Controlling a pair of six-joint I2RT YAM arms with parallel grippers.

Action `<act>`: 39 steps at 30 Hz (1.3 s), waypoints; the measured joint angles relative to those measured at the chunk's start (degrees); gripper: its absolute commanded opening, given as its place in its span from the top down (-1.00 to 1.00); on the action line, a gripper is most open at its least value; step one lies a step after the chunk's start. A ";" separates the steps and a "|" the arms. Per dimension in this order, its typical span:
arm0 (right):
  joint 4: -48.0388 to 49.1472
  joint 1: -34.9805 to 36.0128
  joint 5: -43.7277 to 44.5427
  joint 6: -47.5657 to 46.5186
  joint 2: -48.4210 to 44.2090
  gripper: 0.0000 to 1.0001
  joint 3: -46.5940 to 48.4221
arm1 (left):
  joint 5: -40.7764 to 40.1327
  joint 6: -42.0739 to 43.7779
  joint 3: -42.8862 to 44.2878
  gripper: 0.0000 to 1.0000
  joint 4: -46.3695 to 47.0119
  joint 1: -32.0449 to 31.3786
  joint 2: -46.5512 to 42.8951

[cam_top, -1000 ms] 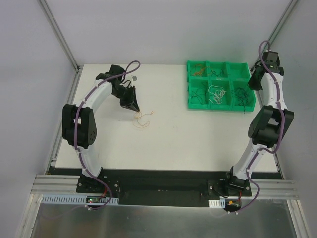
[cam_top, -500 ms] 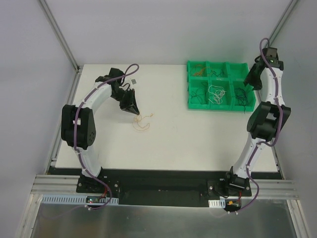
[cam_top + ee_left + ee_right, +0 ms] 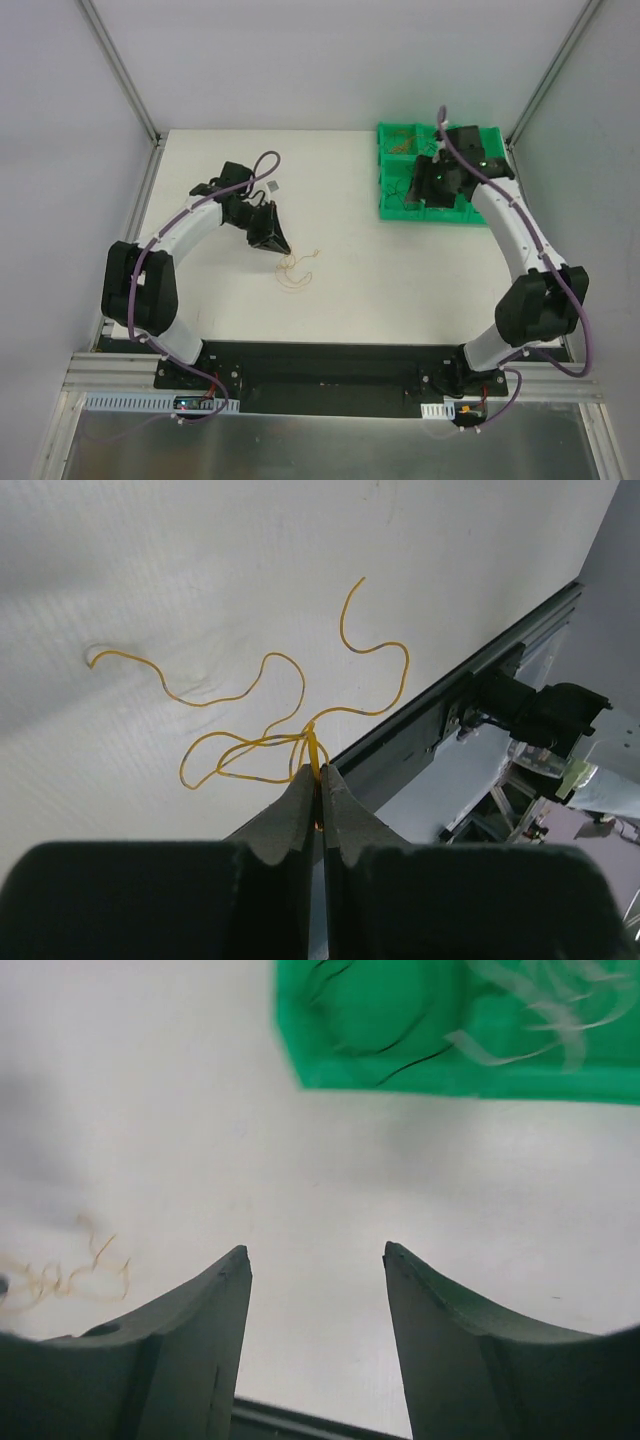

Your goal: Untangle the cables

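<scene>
Left gripper pinching the orange cable on the white table, right gripper open by the green tray.

The white table (image 3: 350, 300) carries a green tray (image 3: 397, 212) with compartments at its far right. The right arm reaches over the tray, and its gripper (image 3: 315, 1252) hangs above the bare table just in front of the tray's near edge, fingers well apart with nothing between them. The left gripper (image 3: 317, 770) is at the middle-left of the table, well apart from the tray, its fingers pressed together on a loop of the curly orange cable (image 3: 311, 730). The rest of that cable is spread loosely on the table just beyond the fingertips. Thin black cables (image 3: 410, 1060) and a white cable (image 3: 480, 1048) lie in the tray's near compartments. A small grey square (image 3: 272, 187) is fixed to the left gripper.
</scene>
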 measured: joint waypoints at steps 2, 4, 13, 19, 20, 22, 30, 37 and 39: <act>2.69 6.16 -3.72 -0.22 -3.06 -0.20 -5.57 | 0.22 -1.36 -0.13 0.37 1.11 -2.64 -0.11; 5.01 10.67 -7.56 -0.35 -5.25 -0.25 -11.26 | 0.33 -2.34 -0.15 -0.04 2.51 -5.51 -0.15; 13.49 29.51 -15.21 -4.42 -7.82 -0.59 -26.08 | -6.80 -7.06 -13.38 -0.32 3.85 -5.64 -17.44; 17.22 38.99 -8.96 -8.20 -1.53 -0.63 -21.03 | -13.90 -10.91 -20.98 -0.37 -0.48 -3.54 -36.52; 17.86 39.52 -8.00 -8.39 1.31 -0.63 -18.88 | -14.80 -11.41 -21.29 -0.38 -1.60 -3.54 -38.91; 18.71 40.00 -6.38 -8.57 6.36 -0.63 -15.15 | -16.15 -12.00 -21.44 -0.39 -3.32 -3.54 -42.66; 18.82 43.45 -4.55 -8.72 21.35 -0.63 -5.33 | -17.99 -14.67 -21.44 -0.39 -9.64 -3.54 -52.50; 19.26 48.89 -2.58 -8.55 22.86 -0.62 -5.66 | -18.40 -15.06 -21.44 -0.40 -12.31 -3.54 -52.43; 19.76 50.53 -0.90 -8.52 22.86 -0.58 -6.36 | -18.40 -15.06 -21.42 -0.40 -12.52 -3.54 -51.80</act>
